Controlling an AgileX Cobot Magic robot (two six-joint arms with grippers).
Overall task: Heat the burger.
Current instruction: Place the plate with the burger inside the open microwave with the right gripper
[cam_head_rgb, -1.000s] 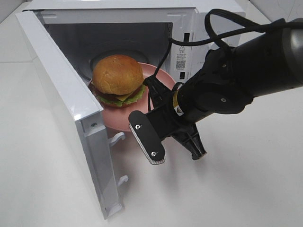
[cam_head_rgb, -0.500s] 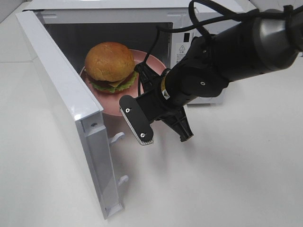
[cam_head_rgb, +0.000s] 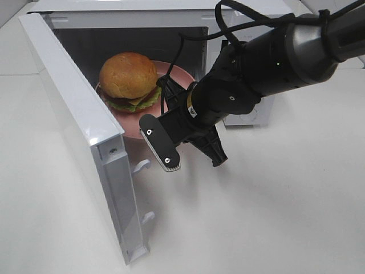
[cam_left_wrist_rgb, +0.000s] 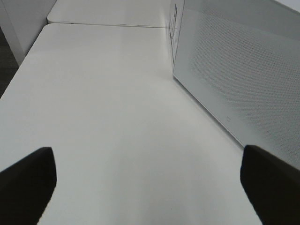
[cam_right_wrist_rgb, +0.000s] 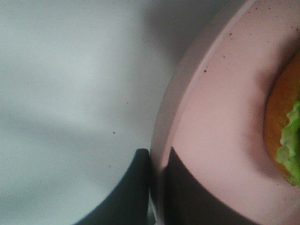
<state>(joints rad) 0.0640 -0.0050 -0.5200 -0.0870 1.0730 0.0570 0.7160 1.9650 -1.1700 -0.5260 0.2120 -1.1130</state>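
Here, only my right wrist view shows my right gripper [cam_right_wrist_rgb: 157, 164] pinched thin on the rim of the pink plate [cam_right_wrist_rgb: 211, 108], one dark finger on each side of that edge. Only the high view shows the burger [cam_head_rgb: 128, 80] whole, on the plate's side away from my grip, in the mouth of the white microwave [cam_head_rgb: 142, 5] with its door [cam_head_rgb: 74, 114] swung wide. My left gripper [cam_left_wrist_rgb: 150, 187] hangs spread wide and empty over the white counter [cam_left_wrist_rgb: 108, 117], beside the microwave's perforated wall, and a dark strip [cam_left_wrist_rgb: 5, 65] shows past the counter's edge.
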